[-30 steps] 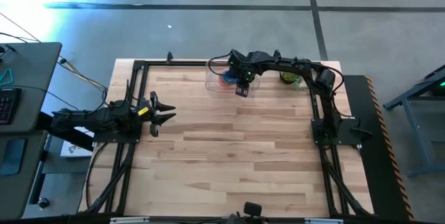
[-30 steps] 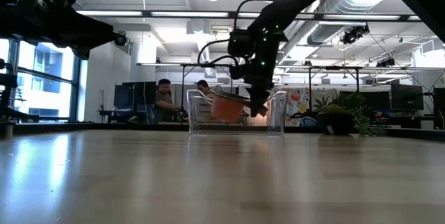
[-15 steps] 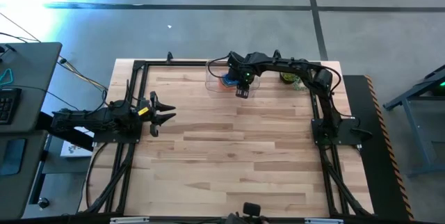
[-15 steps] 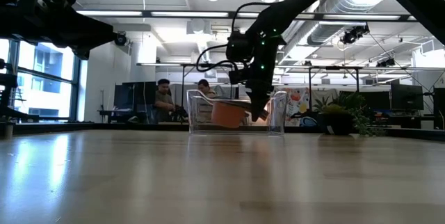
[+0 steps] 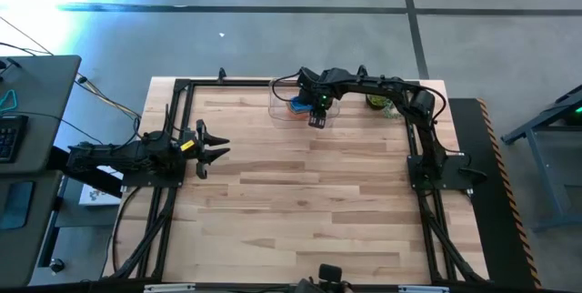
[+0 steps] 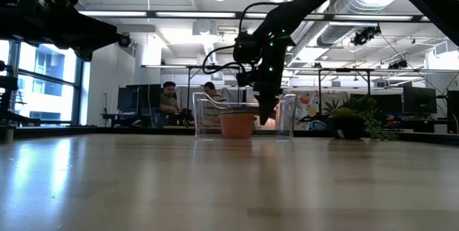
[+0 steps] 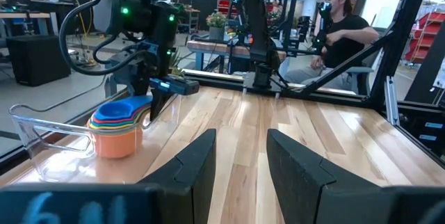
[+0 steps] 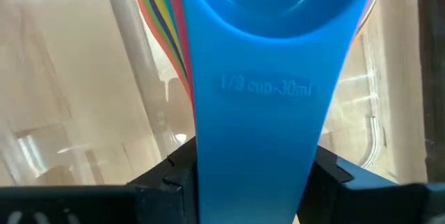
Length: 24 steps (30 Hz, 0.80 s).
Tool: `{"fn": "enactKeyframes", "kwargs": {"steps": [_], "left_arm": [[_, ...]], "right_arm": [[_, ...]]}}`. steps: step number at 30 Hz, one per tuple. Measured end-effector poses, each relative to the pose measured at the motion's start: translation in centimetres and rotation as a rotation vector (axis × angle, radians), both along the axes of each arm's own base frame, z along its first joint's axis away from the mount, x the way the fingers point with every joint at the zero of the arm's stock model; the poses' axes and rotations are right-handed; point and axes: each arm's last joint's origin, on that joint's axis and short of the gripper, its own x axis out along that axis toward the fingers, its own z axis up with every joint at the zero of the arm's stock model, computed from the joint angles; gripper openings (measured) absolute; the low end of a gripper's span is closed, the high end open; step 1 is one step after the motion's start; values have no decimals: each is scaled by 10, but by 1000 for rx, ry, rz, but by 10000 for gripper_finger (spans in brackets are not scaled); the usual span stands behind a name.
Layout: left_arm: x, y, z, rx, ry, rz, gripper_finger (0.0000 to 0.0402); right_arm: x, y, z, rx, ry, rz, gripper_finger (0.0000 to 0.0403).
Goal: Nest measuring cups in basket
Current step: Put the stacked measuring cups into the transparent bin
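A nested stack of measuring cups [image 6: 237, 125], orange at the bottom and blue on top [image 7: 118, 130], stands level on the floor of the clear basket [image 6: 287, 120] at the table's far edge [image 5: 280, 111]. My right gripper [image 6: 267, 116] points down into the basket. Its fingers stand on either side of the stacked handles, with the blue handle [image 8: 257, 113] between them. My left gripper [image 5: 218, 147] waits open at the table's left side, holding nothing. My right gripper has one finger [image 8: 174, 179] on each long side of the blue top handle [image 8: 208, 147], coming from above. The handle covers the fingers' inner faces, so I cannot tell whether they touch it. The stack stands upright on the basket floor.
A small green potted plant [image 5: 377, 102] stands just right of the basket at the far edge. The wooden table [image 5: 300, 202] lies bare between the two arms. People sit in the room beyond the far edge.
The cup stack hung tilted above the basket floor a second ago. It has since sunk and levelled, and now stands on the floor. My right gripper has stayed over the handles.
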Motion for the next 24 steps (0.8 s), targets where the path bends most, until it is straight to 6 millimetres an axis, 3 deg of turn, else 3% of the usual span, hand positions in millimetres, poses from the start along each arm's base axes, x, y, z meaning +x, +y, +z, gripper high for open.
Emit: {"fn": "enactKeyframes", "kwargs": {"steps": [10, 24], "left_arm": [[0, 0, 0, 0, 0, 0, 117], [0, 0, 0, 0, 0, 0, 117]], "right_arm": [[3, -2, 25, 0, 4, -1, 165], [-2, 2, 24, 61, 50, -49, 165]]}}
